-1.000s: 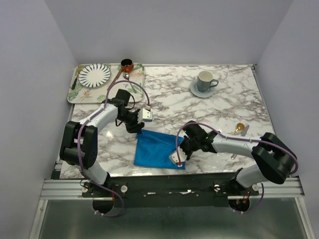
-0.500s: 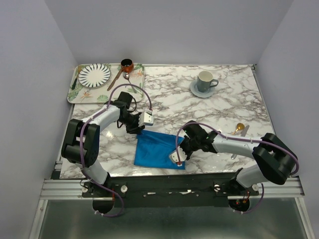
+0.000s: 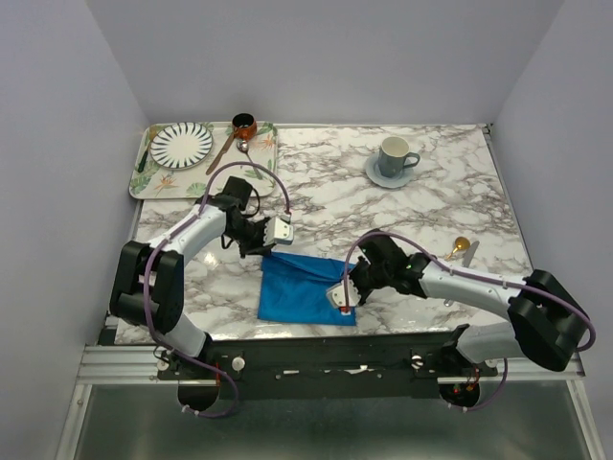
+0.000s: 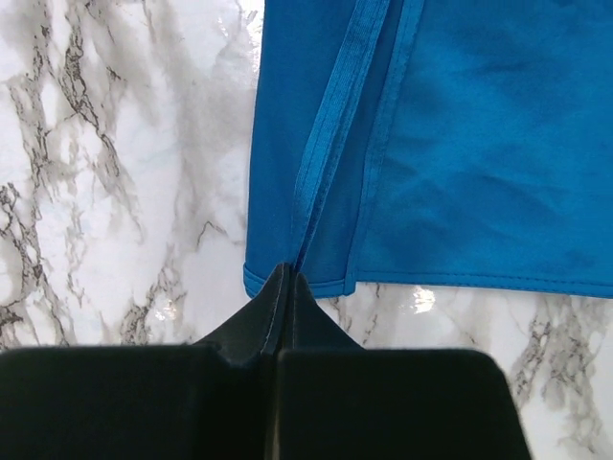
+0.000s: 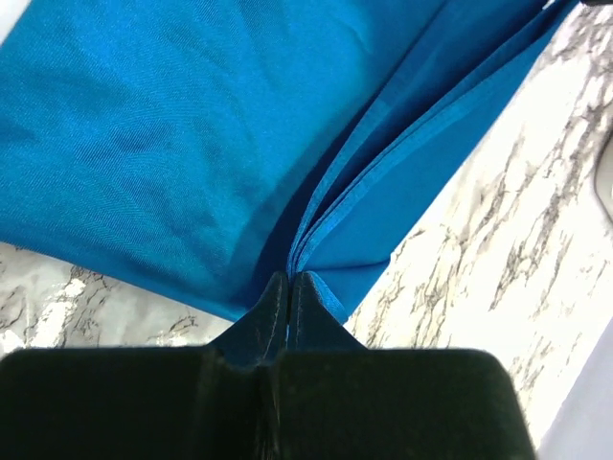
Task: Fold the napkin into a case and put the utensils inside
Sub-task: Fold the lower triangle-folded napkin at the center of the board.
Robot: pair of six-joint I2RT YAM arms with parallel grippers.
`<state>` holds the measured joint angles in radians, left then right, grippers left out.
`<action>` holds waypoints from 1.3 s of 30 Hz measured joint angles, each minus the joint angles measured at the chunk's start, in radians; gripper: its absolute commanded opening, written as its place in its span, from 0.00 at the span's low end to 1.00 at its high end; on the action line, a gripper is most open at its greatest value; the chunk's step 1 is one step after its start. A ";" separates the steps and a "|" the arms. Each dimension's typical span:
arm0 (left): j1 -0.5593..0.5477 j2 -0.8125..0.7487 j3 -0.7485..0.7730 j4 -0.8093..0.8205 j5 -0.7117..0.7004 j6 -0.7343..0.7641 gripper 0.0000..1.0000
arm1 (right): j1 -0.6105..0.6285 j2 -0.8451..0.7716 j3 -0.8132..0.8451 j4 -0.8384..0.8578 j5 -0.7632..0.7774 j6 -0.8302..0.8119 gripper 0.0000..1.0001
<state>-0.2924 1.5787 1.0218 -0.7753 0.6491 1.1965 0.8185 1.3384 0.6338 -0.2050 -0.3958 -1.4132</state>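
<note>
At left claw [image 4: 285,275] tip: napkin [image 4: 460,144] hem pinched (right claw [image 5: 289,279] likewise).

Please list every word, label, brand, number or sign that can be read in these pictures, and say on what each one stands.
No text can be read in any view. The napkin, the striped plate, the leaf-patterned tray and the cup show only colour or pattern.

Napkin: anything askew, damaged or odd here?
Slightly. The napkin lies folded but skewed to the table edge, and its hemmed layers are offset where the left gripper pinches its corner. No spill or damage visible.
</note>
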 measured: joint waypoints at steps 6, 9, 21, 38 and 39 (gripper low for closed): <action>-0.023 -0.048 -0.049 -0.028 0.000 -0.040 0.00 | -0.004 -0.036 -0.043 -0.004 0.000 0.019 0.01; -0.050 -0.047 -0.086 -0.029 -0.001 -0.092 0.00 | -0.004 -0.019 -0.055 -0.012 0.000 0.028 0.01; -0.108 0.082 -0.062 0.006 -0.070 -0.333 0.00 | -0.013 0.121 0.018 0.009 0.045 0.079 0.01; -0.049 0.170 0.131 -0.031 -0.121 -0.342 0.00 | -0.116 0.149 0.085 0.028 0.082 0.049 0.01; -0.049 0.167 0.132 -0.034 -0.121 -0.342 0.00 | -0.117 0.142 0.085 0.025 0.079 0.048 0.01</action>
<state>-0.3416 1.7454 1.1538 -0.8093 0.5282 0.8543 0.7017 1.4807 0.7193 -0.1799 -0.3164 -1.3651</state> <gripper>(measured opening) 0.004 0.014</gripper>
